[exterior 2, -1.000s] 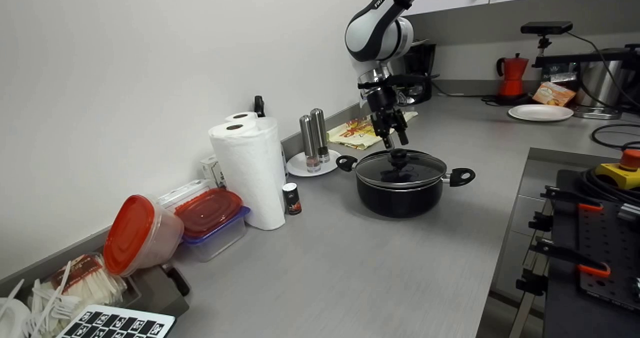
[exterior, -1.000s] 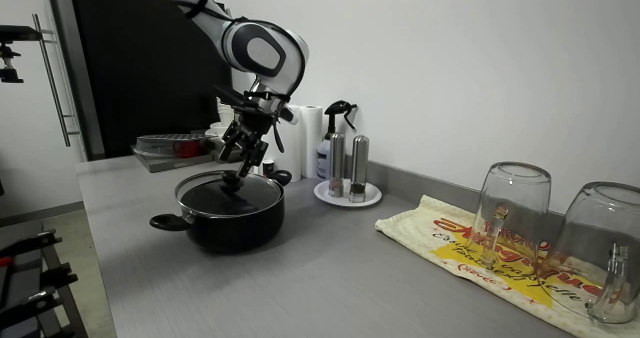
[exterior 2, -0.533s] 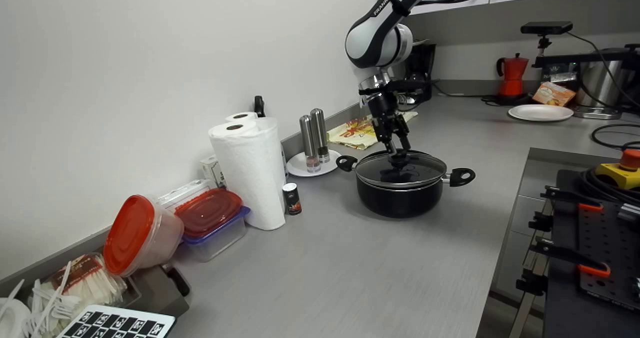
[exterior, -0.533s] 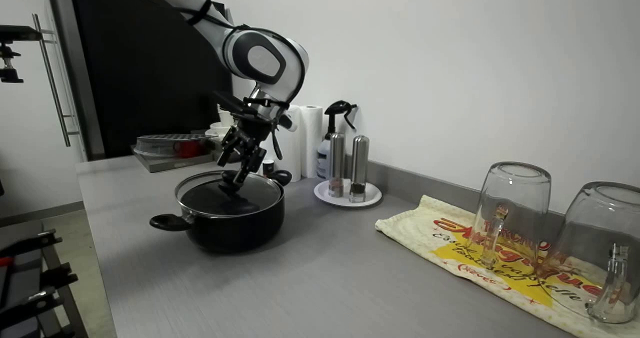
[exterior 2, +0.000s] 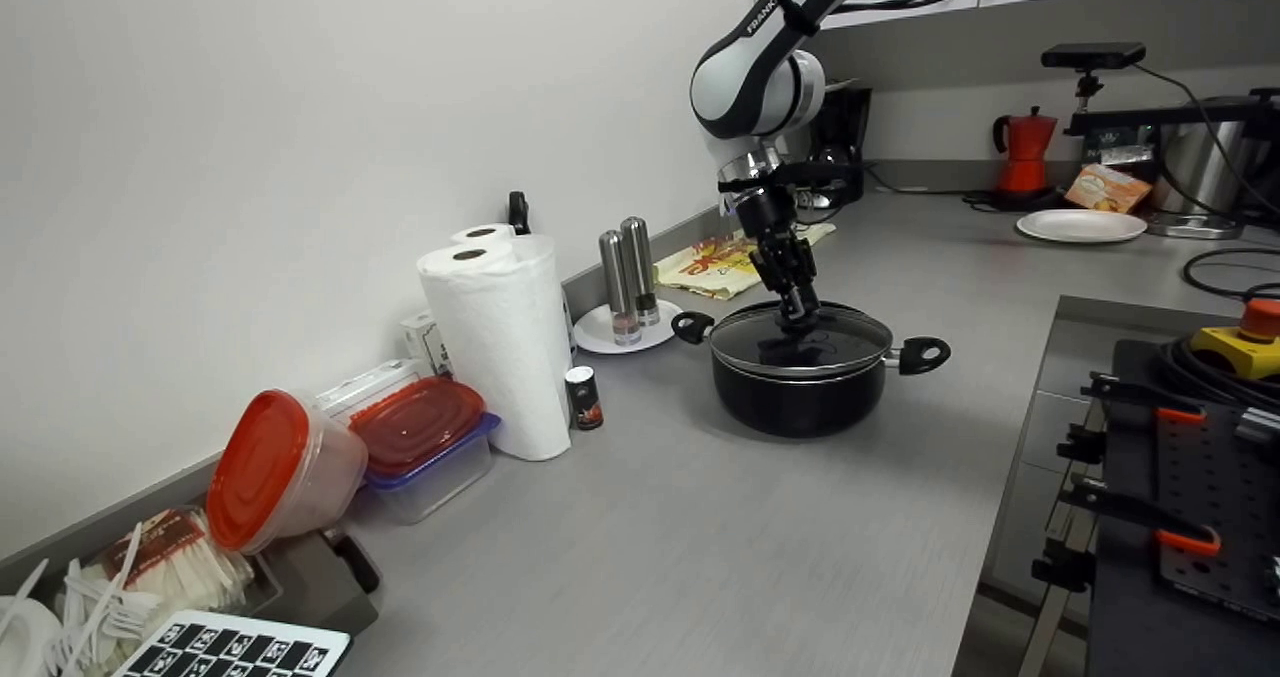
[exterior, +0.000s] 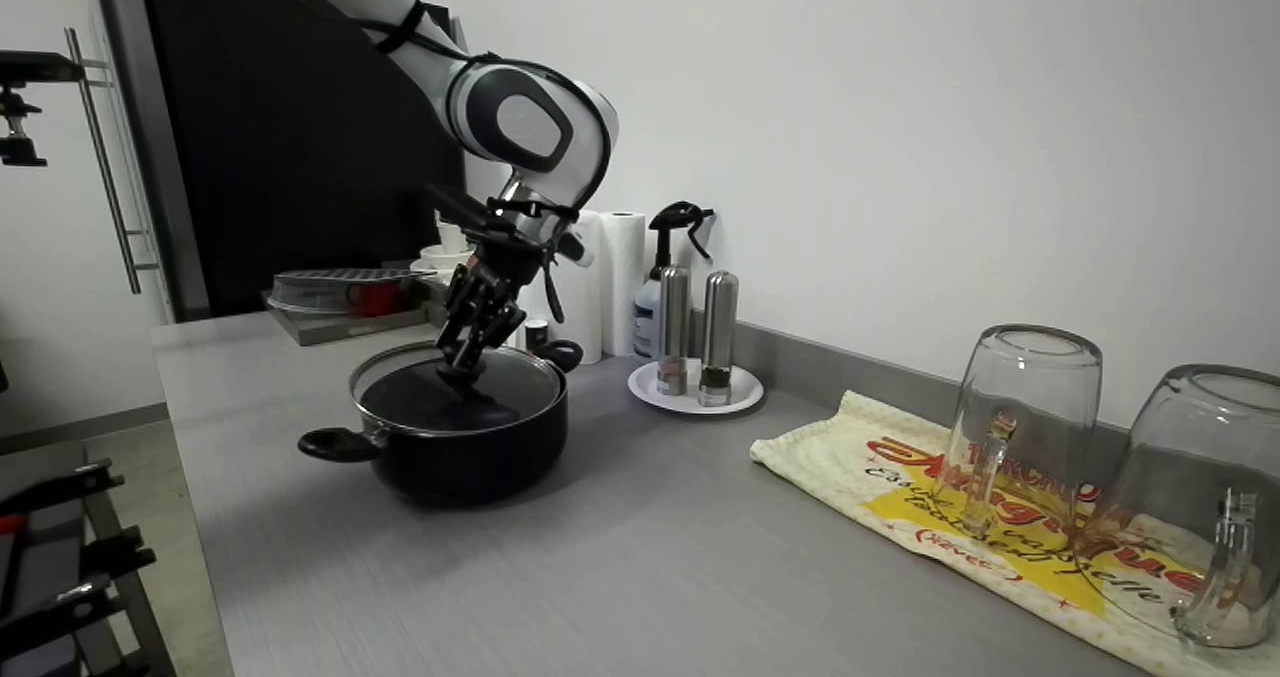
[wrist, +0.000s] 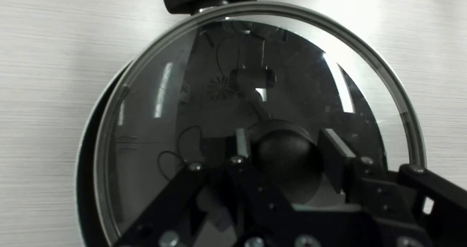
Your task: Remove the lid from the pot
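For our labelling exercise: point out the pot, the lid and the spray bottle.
Pot (exterior 2: 798,407): in an exterior view, outer wall.
Lid (wrist: 248,106): in the wrist view, glass pane.
Spray bottle (exterior: 647,315): in an exterior view, lower body.

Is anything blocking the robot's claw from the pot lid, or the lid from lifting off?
Nothing visible. The gripper has its fingers on either side of the black knob on the glass lid, apparently gripping it; directly above, both exterior views show only the robot arm.
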Controlling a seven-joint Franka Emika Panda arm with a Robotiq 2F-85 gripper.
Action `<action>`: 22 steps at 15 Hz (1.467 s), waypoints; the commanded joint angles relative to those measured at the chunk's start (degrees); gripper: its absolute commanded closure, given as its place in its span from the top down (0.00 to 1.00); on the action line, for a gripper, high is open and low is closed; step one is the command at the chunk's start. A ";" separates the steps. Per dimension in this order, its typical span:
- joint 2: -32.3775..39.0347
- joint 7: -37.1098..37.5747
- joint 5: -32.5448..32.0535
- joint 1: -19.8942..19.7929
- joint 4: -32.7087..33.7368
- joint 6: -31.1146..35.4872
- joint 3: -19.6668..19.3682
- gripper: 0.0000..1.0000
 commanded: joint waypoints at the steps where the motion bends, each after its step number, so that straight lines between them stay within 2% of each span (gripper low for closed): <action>1: -1.06 -0.25 -0.11 -0.06 0.21 -1.47 0.12 0.24; 8: -11.59 0.48 -3.99 1.01 -2.42 -1.41 -0.83 0.24; 13: -17.06 1.76 -10.24 4.46 1.82 -5.57 0.15 0.24; 17: -17.32 3.68 -15.97 9.60 7.17 -9.07 2.51 0.24; 22: -13.88 5.00 -20.76 15.25 14.93 -12.61 5.36 0.24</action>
